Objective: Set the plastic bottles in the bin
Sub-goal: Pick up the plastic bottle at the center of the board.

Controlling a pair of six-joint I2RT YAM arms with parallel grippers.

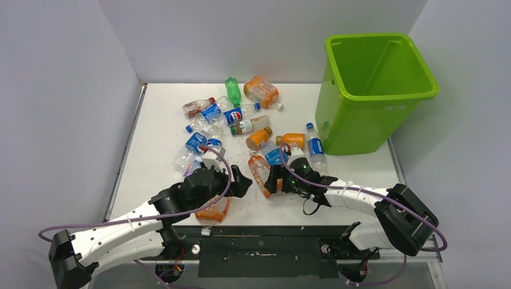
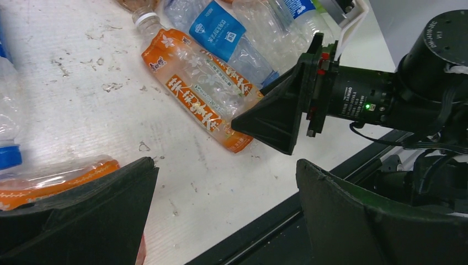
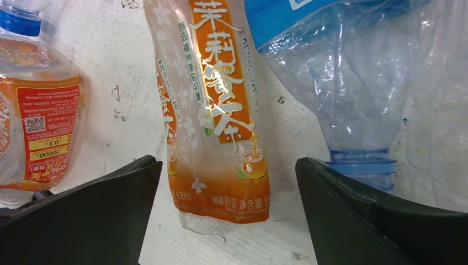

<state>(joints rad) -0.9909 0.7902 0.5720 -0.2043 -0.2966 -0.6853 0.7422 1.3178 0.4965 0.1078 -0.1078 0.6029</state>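
The left tool (image 1: 240,180) hangs well above the counter (image 1: 156,138), fingers wide, with bare counter between them. Under its arm, at the near edge, lies 1 flattened orange bottle (image 1: 216,212). The bottles (image 1: 241,117) lie scattered over the counter's middle, from the far edge down to both tools. The right tool (image 1: 274,179) faces the left one from close by. Its fingers are also wide, 1 on each side of the base of a flat orange-label bottle (image 3: 215,110), clear of it. A clear blue-label bottle (image 3: 353,83) lies just beside that one. The bin (image 1: 361,114) stands upright at the far right, 1 bottle near its left wall.
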